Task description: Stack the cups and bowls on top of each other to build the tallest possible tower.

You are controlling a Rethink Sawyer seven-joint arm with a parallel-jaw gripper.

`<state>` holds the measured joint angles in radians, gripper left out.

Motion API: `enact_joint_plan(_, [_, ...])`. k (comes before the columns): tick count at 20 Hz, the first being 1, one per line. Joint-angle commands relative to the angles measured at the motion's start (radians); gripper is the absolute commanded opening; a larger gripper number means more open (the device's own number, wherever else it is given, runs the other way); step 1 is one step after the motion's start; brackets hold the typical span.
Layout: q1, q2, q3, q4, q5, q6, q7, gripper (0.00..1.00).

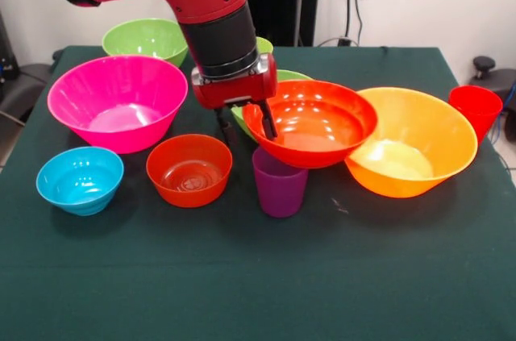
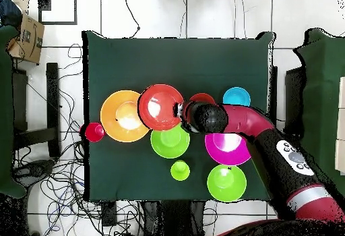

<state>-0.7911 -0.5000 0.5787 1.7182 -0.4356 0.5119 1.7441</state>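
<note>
My gripper (image 1: 251, 136) is open over the near-left rim of the medium red-orange bowl (image 1: 314, 125), one finger inside and one outside. The bowl is slightly above the table, resting on the purple cup (image 1: 280, 184) and overlapping the large orange bowl (image 1: 419, 143). In the overhead view the gripper (image 2: 183, 110) sits at the red-orange bowl's (image 2: 159, 106) edge, and the purple cup is hidden. The pink bowl (image 1: 117, 103), blue bowl (image 1: 79, 180) and small orange-red bowl (image 1: 189, 169) stand separately at the left. The only tower is the red-orange bowl on the purple cup.
One lime green bowl (image 1: 292, 76) sits right behind the red-orange bowl, another (image 1: 143, 38) at the far left. A lime cup (image 1: 265, 44) peeks out behind the arm. The red cup (image 1: 476, 107) stands near the table's right edge.
</note>
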Motion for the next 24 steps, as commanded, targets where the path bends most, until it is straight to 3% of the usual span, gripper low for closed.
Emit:
enact_joint_plan(1, [0.024,0.028,-0.037,-0.048,-0.086,0.142,-0.144,1.00])
enact_joint_plan(6, [0.019,0.028,-0.014,-0.062,-0.069,0.184,-0.154,1.00])
enact_joint_plan(13, [0.011,-0.089,0.022,0.024,-0.016,0.198,-0.091,1.00])
enact_joint_plan(24, [-0.030,-0.187,0.074,0.113,0.053,0.191,-0.056,1.00])
